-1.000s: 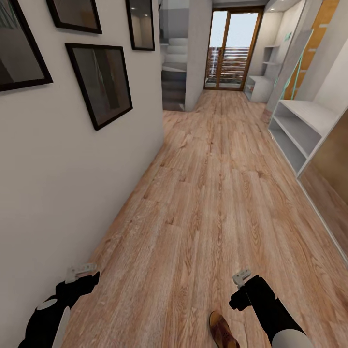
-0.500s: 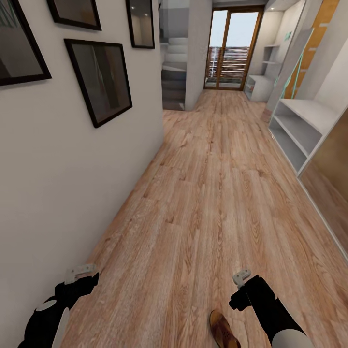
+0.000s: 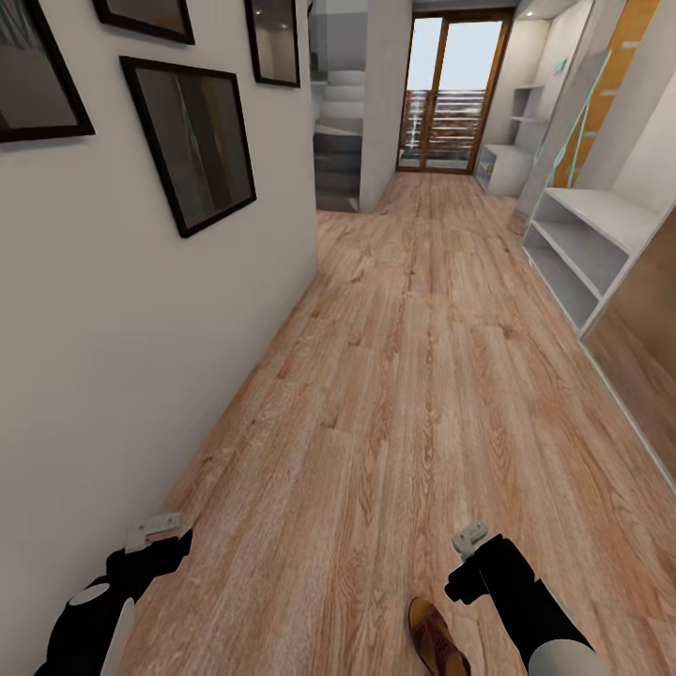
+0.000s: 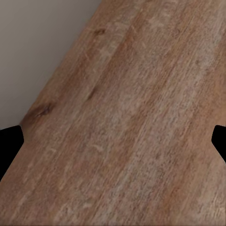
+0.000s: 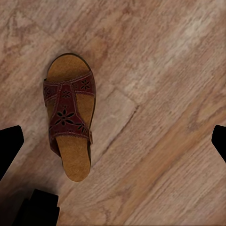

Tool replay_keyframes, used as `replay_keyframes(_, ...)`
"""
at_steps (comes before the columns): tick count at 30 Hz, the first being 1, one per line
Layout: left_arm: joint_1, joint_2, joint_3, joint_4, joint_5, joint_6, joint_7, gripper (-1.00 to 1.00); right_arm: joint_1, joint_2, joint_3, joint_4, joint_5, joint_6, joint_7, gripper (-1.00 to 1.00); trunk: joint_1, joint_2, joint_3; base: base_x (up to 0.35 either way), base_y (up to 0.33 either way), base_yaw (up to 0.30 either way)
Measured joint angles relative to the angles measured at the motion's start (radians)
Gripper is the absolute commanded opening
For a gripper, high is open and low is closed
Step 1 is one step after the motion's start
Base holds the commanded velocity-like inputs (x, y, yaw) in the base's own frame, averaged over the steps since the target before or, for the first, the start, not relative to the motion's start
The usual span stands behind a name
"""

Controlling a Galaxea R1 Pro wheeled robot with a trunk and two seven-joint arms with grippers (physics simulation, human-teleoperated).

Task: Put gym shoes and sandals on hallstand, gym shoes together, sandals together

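Head view: the left gripper (image 3: 158, 531) and right gripper (image 3: 469, 539) both hang low over the corridor floor (image 3: 413, 376), well apart from each other. One sandal (image 3: 435, 638) lies flat on the planks just beside the right gripper, on its inner side and nearer the robot's base. The hallstand (image 3: 587, 239) stands against the wall far ahead of the right gripper, on its outer side.

Right wrist view: the sandal (image 5: 69, 117) lies sole-down below the gripper, offset toward one fingertip (image 5: 10, 143) and apart from both. The dark fingertips sit at opposite frame edges, so the jaws are spread wide with nothing between them.

Left wrist view: the fingertips (image 4: 9, 141) are likewise spread wide, over bare floor (image 4: 132, 141) beside the wall (image 4: 37, 42).
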Motion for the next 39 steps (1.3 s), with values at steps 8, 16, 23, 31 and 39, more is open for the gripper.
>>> replay_keyframes(8,0.011,0.000,0.001,0.000,0.000,0.000,0.000,1.00,0.000,0.001,0.000,0.015,0.000,0.000,0.000,1.00,0.031,-0.056,-0.025,0.000,0.000,0.000)
replay_keyframes(16,0.012,0.000,0.001,0.000,0.000,0.000,0.000,1.00,0.001,0.004,0.001,0.097,0.000,0.000,0.000,1.00,0.061,-0.112,-0.050,0.000,0.000,0.000)
replay_keyframes(23,0.012,0.001,0.001,0.000,0.000,-0.001,-0.001,1.00,0.001,0.007,0.002,0.102,0.000,0.000,0.000,1.00,0.073,-0.133,-0.060,0.000,0.000,0.000)
replay_keyframes(31,0.012,0.000,0.001,0.000,0.000,0.000,0.000,1.00,0.001,0.008,0.002,0.103,0.000,0.000,0.000,1.00,0.096,-0.175,-0.078,0.000,0.000,0.000)
replay_keyframes(39,0.012,0.000,0.001,0.000,0.000,0.000,-0.001,1.00,0.001,0.008,0.002,0.103,0.000,0.000,0.000,1.00,0.127,-0.231,-0.103,0.000,0.000,0.000)
